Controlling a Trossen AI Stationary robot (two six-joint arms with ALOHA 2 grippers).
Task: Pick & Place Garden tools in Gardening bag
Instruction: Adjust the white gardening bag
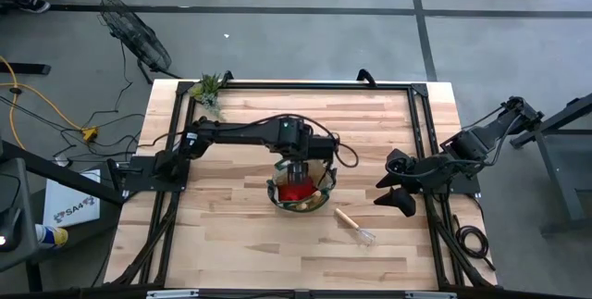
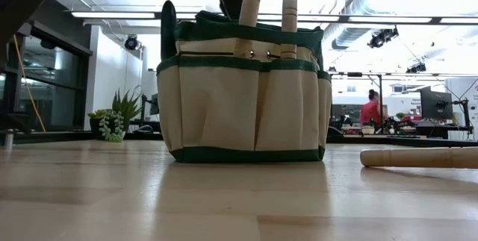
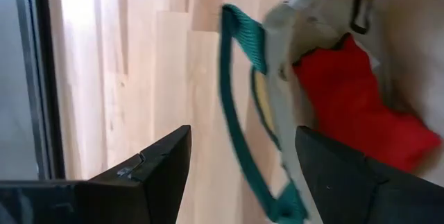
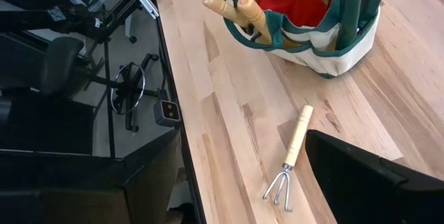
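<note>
The tan gardening bag (image 1: 301,194) with green trim stands upright on the table's middle. It holds a red glove (image 3: 361,106), two wooden-handled tools (image 2: 250,6) that stick up out of it, and a green-handled pruner (image 4: 350,9). My left gripper (image 3: 243,182) hangs open and empty just above the bag (image 1: 296,165). One green loop handle (image 3: 236,113) shows between its fingers, untouched. A wooden-handled wire rake (image 1: 354,225) lies flat on the table to the bag's right and nearer. My right gripper (image 1: 398,193) is open and empty, right of the rake.
A green plant sprig (image 1: 210,89) lies at the table's far left corner. A black frame rail (image 1: 421,132) runs around the tabletop. Bare wood lies along the near edge (image 1: 277,253) and between the bag and my right gripper.
</note>
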